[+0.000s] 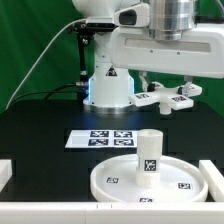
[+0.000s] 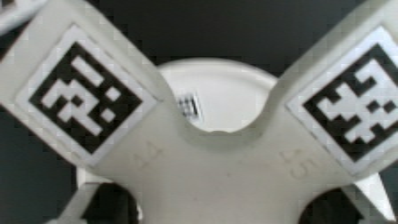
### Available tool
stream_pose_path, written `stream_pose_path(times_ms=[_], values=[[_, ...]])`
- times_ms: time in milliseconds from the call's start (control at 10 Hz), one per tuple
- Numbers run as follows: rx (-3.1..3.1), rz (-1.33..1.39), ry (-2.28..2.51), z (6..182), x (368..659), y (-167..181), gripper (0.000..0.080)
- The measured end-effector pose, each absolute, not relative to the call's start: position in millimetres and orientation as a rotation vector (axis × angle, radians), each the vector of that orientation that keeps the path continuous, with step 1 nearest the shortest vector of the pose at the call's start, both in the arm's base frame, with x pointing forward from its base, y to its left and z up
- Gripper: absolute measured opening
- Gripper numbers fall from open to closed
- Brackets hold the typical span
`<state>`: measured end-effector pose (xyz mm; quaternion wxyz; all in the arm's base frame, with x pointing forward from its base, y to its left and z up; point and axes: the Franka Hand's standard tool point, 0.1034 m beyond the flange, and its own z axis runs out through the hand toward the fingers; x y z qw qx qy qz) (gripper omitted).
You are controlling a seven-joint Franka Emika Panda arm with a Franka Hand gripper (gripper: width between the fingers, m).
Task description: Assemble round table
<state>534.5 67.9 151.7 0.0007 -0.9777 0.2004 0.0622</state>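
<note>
The round disc [image 1: 118,181] lies rim-up near the front of the black table, with small tags on it. The short thick leg [image 1: 149,152] stands upright on the disc, a tag on its side. My gripper [image 1: 165,88] hangs above the table behind the leg, toward the exterior view's right, and is shut on the small lobed foot [image 1: 168,98]. In the wrist view the foot [image 2: 214,165] fills the picture, with two tagged lobes spreading away. My gripper [image 2: 217,203] has its dark fingers [image 2: 105,203] pressed against both sides of the foot's body.
The marker board [image 1: 105,139] lies flat on the table between the robot base [image 1: 108,85] and the disc. White rails [image 1: 212,176] border the table at the front and at both sides. A green backdrop stands behind.
</note>
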Motion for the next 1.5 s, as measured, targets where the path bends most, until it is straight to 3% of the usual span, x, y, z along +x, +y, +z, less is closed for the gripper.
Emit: stream_pose_path(times_ms=[500, 700, 1500], values=[[-3.088, 0.21, 0.593, 153.4, 542, 70, 0.0439], [-3.133, 0.16, 0.479, 159.8, 561, 56, 0.0439], [-3.164, 0.126, 0.43, 127.6, 561, 42, 0.0439]])
